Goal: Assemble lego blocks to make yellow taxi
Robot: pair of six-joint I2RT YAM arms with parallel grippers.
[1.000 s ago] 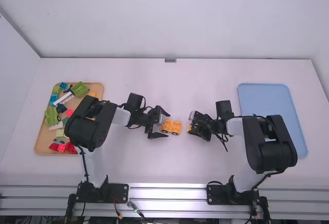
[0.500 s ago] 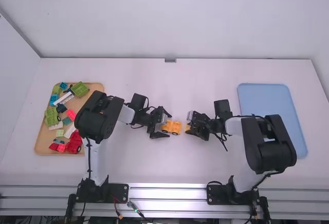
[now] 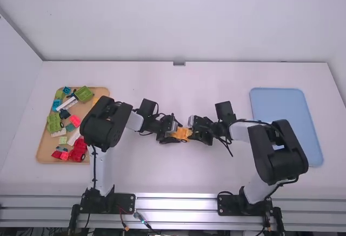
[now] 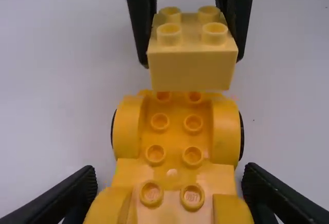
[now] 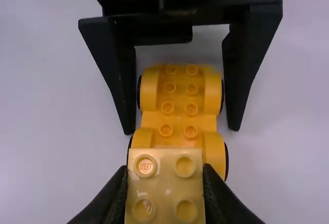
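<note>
Over on the left, a wooden tray point(image 3: 41, 141) holds a jumble of plastic blocks: chunky green ones point(image 3: 54, 122), a long white piece point(image 3: 67, 103), a blue block point(image 3: 67, 90), and a glossy, rounded red piece point(image 3: 79, 150) near its corner. The left arm point(image 3: 105, 122) crosses over the tray's right side, so part of that edge is hidden, and an orange bit point(image 3: 95, 100) barely peeks out. Around the middle of the white counter point(image 3: 146, 174), the left gripper point(image 3: 174, 131) has its fingers parted, one along each side of the orange-yellow chassis point(image 4: 172, 167), with slim gaps between them and it. From above, the black fingers cover much of the chassis; close up, it's smooth plastic with rounded fenders, ring-shaped studs down its bed and dark wheels mostly tucked underneath. Next along, the right gripper point(image 3: 193, 130) is pinching a paler yellow block point(image 5: 164, 183), boxy with four round, hollow-topped studs facing up. The block sits above the chassis's right end and hides some of it; I can't tell whether the two touch. Farther right lies a smooth, flat blue tray point(image 3: 281, 106) with rounded corners, its lower left part hidden behind the right arm point(image 3: 278, 149).
</note>
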